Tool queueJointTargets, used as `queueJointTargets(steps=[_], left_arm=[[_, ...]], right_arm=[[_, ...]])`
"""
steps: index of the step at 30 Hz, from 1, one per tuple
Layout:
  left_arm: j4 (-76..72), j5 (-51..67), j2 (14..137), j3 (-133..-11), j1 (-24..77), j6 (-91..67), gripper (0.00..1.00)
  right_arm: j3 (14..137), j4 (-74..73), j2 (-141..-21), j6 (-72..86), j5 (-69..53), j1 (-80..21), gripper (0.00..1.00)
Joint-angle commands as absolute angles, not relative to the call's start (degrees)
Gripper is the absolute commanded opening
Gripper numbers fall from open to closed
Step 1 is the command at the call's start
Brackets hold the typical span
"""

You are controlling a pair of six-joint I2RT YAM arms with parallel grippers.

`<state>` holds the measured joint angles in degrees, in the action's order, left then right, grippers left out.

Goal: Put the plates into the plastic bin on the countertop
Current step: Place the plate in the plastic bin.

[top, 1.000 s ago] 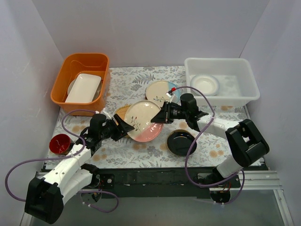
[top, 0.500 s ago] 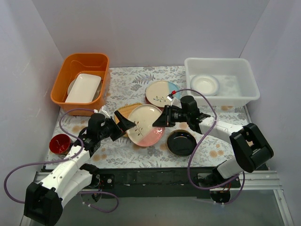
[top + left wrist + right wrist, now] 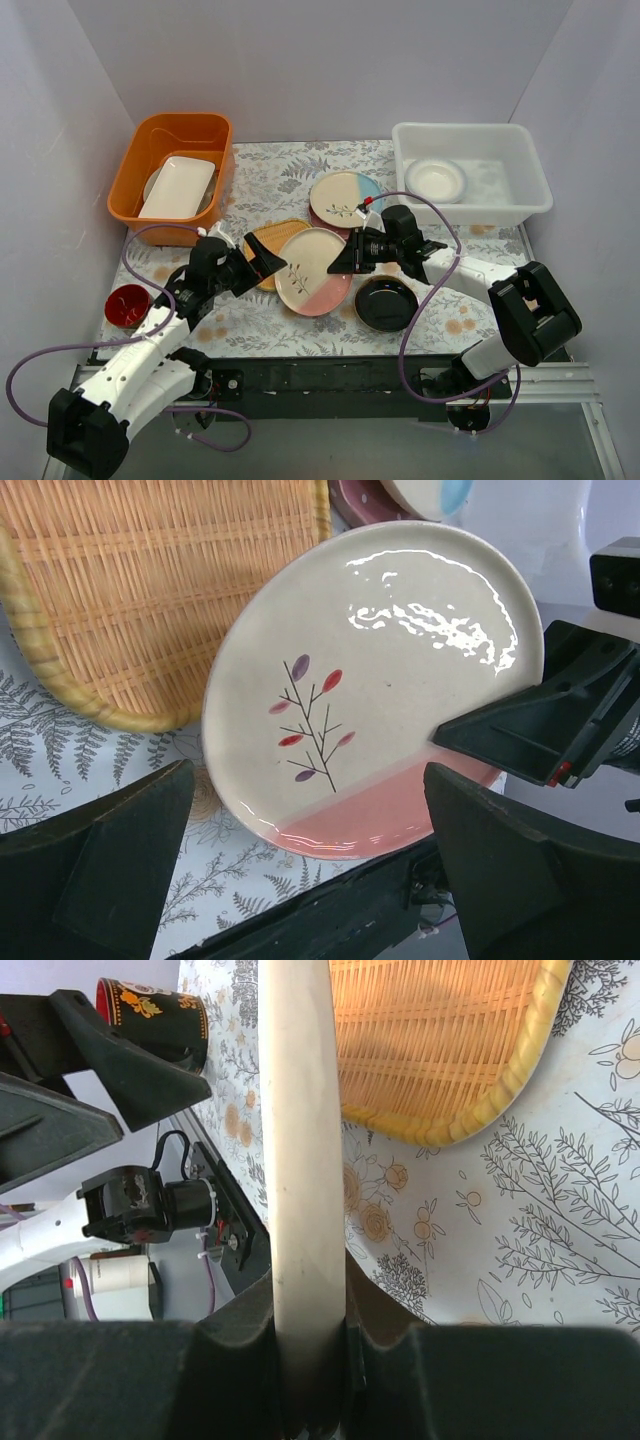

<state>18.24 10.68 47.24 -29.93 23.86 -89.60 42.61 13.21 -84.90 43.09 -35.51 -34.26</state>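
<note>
A cream-and-pink plate (image 3: 315, 270) with a sprig hangs tilted over the countertop (image 3: 270, 180), and my right gripper (image 3: 341, 262) is shut on its right rim. The right wrist view shows this plate (image 3: 300, 1140) edge-on, clamped between the jaws (image 3: 310, 1360). At the plate's left side my left gripper (image 3: 271, 265) stands wide open, its fingers (image 3: 100, 870) flanking the near rim of the plate (image 3: 370, 670) without touching. A cream-and-blue plate (image 3: 343, 195) and a black plate (image 3: 386, 303) lie on the countertop. The plastic bin (image 3: 520, 165) at the back right holds a white plate (image 3: 435, 180).
A woven yellow tray (image 3: 267, 238) lies under the held plate's left side. An orange tub (image 3: 150, 140) with a white rectangular dish (image 3: 178, 187) stands at the back left. A red mug (image 3: 128, 305) sits at the near left.
My left gripper has opened wide beside the cream-and-pink plate. The plate has sunk a little towards the near edge, still held by the right gripper alone.
</note>
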Motion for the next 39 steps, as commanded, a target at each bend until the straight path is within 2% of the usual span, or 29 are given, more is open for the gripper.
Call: queueJointTargets(steps=[1,13,20,28,39], left_arm=[[21.36,6.60,45.18,-34.27,24.43,-87.45,0.98],[24.34,5.53,44.21,-37.09,25.22,-87.71,0.98],[24.17,4.66,45.61,-38.23,27.15,-87.98,0.98],[24.61,0.88,50.01,-39.29,31.72,-90.35,0.98],[24.35,-1.14,55.10,-42.01,34.28,-89.65,0.98]], right_arm=[[45.44,18.98,-81.48,43.06,-37.79,-33.84,0.01],[48.78,13.01,-79.10,40.17,-38.06,-29.01,0.01],[52.11,10.11,-79.01,38.85,-41.74,-21.37,0.01],[63.54,1.33,-81.91,34.63,-44.91,-13.98,0.01],[68.64,3.42,-85.78,38.05,-48.77,-3.52,0.01]])
